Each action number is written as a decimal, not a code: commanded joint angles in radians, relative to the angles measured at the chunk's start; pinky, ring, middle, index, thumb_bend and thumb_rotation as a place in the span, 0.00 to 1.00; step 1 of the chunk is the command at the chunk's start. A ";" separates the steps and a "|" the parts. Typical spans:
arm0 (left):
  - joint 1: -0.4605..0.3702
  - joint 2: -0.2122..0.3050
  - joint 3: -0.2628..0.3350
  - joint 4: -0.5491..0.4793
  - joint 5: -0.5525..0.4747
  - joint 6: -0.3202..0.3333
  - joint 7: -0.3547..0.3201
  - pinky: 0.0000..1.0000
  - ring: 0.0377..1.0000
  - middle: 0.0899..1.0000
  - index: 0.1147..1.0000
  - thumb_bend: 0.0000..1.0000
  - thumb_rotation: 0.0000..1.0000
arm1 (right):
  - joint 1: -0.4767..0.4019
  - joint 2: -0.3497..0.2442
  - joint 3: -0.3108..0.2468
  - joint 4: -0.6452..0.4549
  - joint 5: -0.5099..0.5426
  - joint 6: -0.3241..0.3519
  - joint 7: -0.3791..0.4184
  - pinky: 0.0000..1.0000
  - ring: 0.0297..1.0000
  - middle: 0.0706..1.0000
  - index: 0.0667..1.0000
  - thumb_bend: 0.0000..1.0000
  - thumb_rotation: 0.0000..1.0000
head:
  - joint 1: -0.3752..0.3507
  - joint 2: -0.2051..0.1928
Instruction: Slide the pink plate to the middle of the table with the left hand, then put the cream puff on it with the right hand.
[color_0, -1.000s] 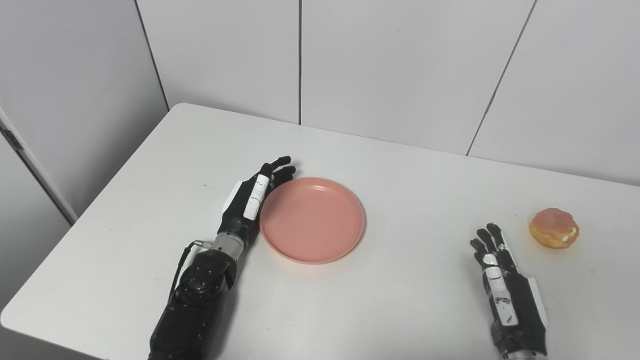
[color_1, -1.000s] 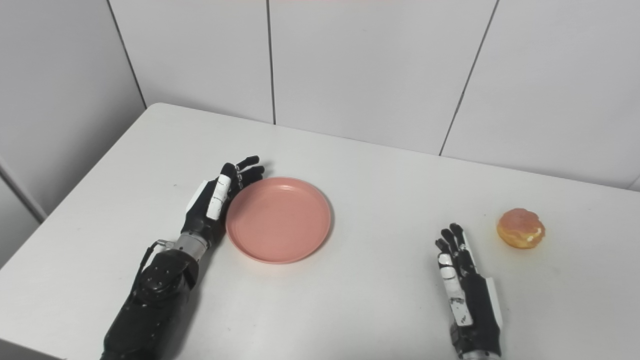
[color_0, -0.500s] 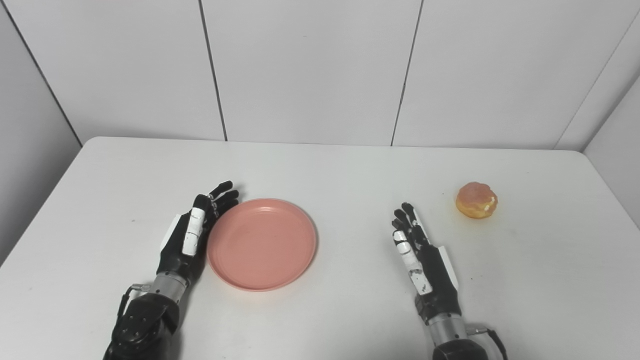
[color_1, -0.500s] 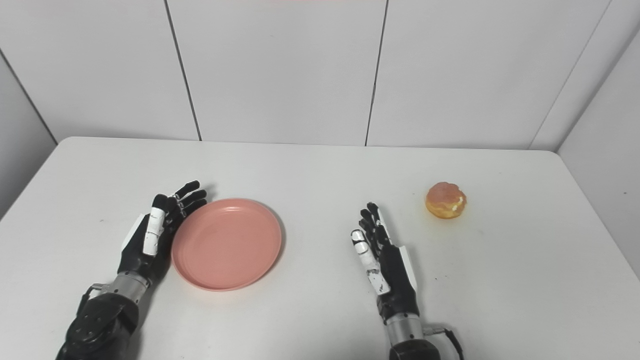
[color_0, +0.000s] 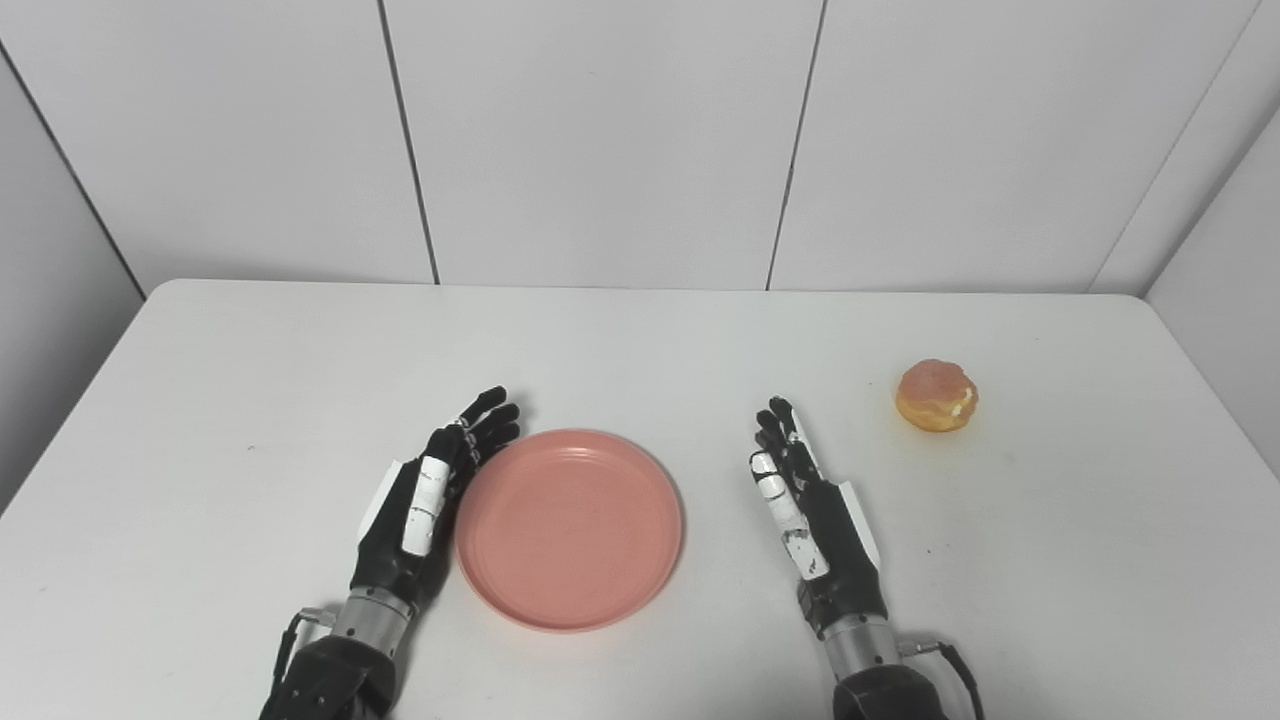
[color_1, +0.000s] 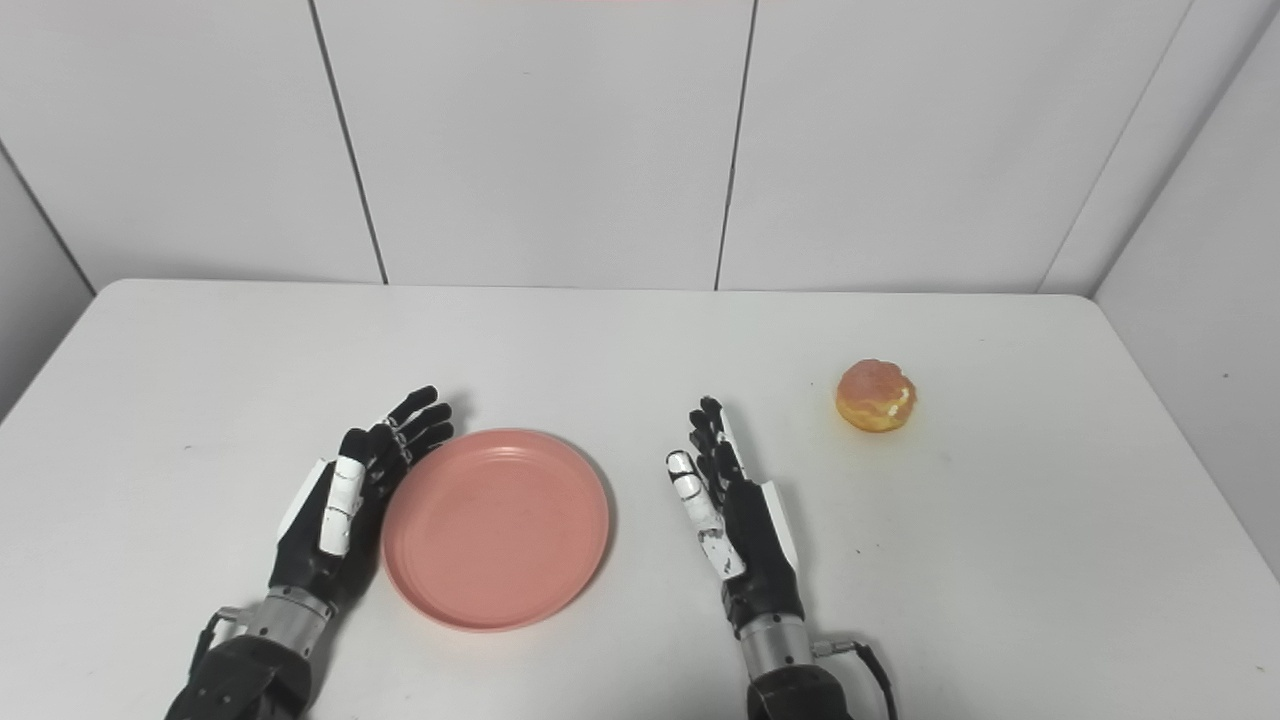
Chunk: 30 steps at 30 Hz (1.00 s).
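Left eye view. We see the left hand (color_0: 428, 507) standing edge-on on the white bench (color_0: 200, 420), fingers straight and slightly fanned, holding nothing, its palm side against the left rim of the pink plate (color_0: 570, 527). The plate lies flat, a little left of the middle of the bench and toward the near edge. The right hand (color_0: 812, 515) rests just right of the plate, apart from it, fingers extended and empty. The cream puff (color_0: 936, 395) sits well to the right and farther back, clear of both hands.

We judge the step in hand to be the slide. To do it well, we keep the palm low against the rim so the push runs through the plate's centre and it travels rather than spins or tips. We also judge that the right hand stands in the plate's path and should give way.

Right eye view. We see the same layout: the left hand (color_1: 340, 506) touches the plate (color_1: 497, 527) at its left rim, a strip of bare bench separates the plate from the right hand (color_1: 735, 525), and the cream puff (color_1: 876, 396) rests untouched beyond it.
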 joint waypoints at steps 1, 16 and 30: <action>0.047 -0.020 -0.015 -0.001 0.000 0.006 -0.010 0.91 0.90 0.88 0.86 0.79 1.00 | -0.029 -0.003 -0.005 -0.023 0.006 -0.015 0.000 1.00 0.98 0.96 0.99 0.65 0.86 | 0.015 -0.005; 0.105 -0.122 -0.091 -0.149 0.059 0.134 0.041 1.00 0.96 0.93 0.92 0.76 1.00 | -0.016 -0.051 -0.061 -0.050 0.064 0.000 0.008 1.00 0.94 0.95 0.95 0.63 0.80 | 0.151 0.002; 0.079 -0.144 -0.075 -0.068 0.127 0.046 0.078 1.00 1.00 0.99 0.97 0.74 1.00 | -0.045 -0.093 -0.076 -0.031 0.074 -0.040 0.014 1.00 0.94 0.94 0.98 0.64 0.81 | 0.160 0.008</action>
